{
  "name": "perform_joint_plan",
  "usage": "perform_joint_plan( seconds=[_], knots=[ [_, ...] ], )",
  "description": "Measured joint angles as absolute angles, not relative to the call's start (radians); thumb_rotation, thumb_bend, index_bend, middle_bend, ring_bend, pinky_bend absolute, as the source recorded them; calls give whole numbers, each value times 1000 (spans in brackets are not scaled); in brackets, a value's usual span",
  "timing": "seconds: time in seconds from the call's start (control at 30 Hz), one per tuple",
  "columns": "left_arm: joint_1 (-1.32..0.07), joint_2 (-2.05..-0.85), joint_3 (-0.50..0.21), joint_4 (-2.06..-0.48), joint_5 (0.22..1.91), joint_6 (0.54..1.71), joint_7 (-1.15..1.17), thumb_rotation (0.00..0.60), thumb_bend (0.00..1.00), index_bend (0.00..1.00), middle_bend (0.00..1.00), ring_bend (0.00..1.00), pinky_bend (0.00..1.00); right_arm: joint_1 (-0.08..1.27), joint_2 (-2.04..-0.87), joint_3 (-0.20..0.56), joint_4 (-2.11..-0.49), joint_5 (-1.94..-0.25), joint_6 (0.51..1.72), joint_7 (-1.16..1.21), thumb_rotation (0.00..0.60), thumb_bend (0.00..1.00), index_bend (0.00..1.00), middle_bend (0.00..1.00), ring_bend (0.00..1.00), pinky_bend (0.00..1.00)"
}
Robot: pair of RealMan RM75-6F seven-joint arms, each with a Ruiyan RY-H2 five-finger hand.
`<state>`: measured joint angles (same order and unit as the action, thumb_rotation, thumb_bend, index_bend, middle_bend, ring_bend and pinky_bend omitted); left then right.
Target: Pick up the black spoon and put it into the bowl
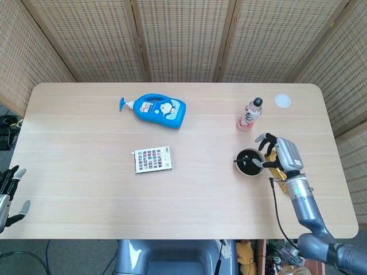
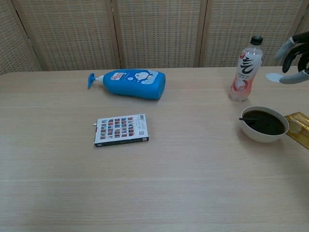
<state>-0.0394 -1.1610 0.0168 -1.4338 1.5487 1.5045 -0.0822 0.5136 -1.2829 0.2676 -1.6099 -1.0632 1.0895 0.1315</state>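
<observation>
The right hand (image 1: 285, 156) hangs just off the bowl's (image 1: 250, 162) three o'clock side, fingers spread apart and holding nothing, touching nothing that can be seen. In the chest view the same hand (image 2: 295, 60) shows only at the right edge, raised well above the table (image 2: 193, 164), with dark fingers fanned out and part of it cut off by the frame.

The black spoon (image 1: 243, 162) lies inside the bowl, its handle leaning over the rim toward nine o'clock. The chest view makes this plainer: the spoon (image 2: 249, 120) has its handle tip poking out past the white bowl's (image 2: 264, 132) left rim, and the inside of the bowl looks dark.

The left hand (image 1: 9, 191) shows only in the head view, at the far lower left over the table's edge, fingers apart and empty.

Both views show a small white disc (image 1: 282, 101) on the table near the far right corner, at about one o'clock from the bowl. A yellow packet (image 2: 299, 127) lies just at the bowl's three o'clock; the head view has it mostly hidden under the right hand. A pink drink bottle (image 1: 250, 114) stands upright at twelve o'clock from the bowl. A blue pump bottle (image 1: 157, 109) lies on its side, and a small box (image 1: 152, 159) lies flat at six o'clock from it.
</observation>
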Motion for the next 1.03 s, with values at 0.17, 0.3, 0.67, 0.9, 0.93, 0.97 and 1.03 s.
perform_joint_plan(
  seconds=[0.17,0.3,0.67,0.9,0.93,0.97,1.03],
  knots=[
    [-36,-1161,19,-1439,1552,1510,-72,600,419,0,0,0,0,446,-1277,225,-1629,-1160,1236,42,600,309,441,498,494,815],
    [-33,-1162,17,-1442,1558,1525,-60,600,419,0,0,0,0,397,-1276,183,-1626,-1228,1325,-28,600,308,441,457,423,723],
    [-24,-1171,25,-1454,1580,1545,-30,600,419,0,0,0,0,291,-1281,94,-1626,-1336,1447,-159,600,309,441,367,302,578],
    [-20,-1170,31,-1463,1587,1546,-20,600,419,0,0,0,0,251,-1290,78,-1620,-1365,1487,-203,600,308,432,307,235,507],
    [-21,-1170,30,-1464,1587,1546,-19,600,419,0,0,0,0,247,-1291,78,-1620,-1367,1490,-206,600,308,426,303,230,498],
    [-21,-1170,30,-1465,1587,1545,-19,600,419,0,0,0,0,243,-1292,77,-1621,-1369,1491,-207,600,308,419,298,224,488],
    [-22,-1171,30,-1466,1587,1544,-19,600,419,0,0,0,0,238,-1292,77,-1623,-1370,1491,-211,600,308,410,290,215,477]
  ],
)
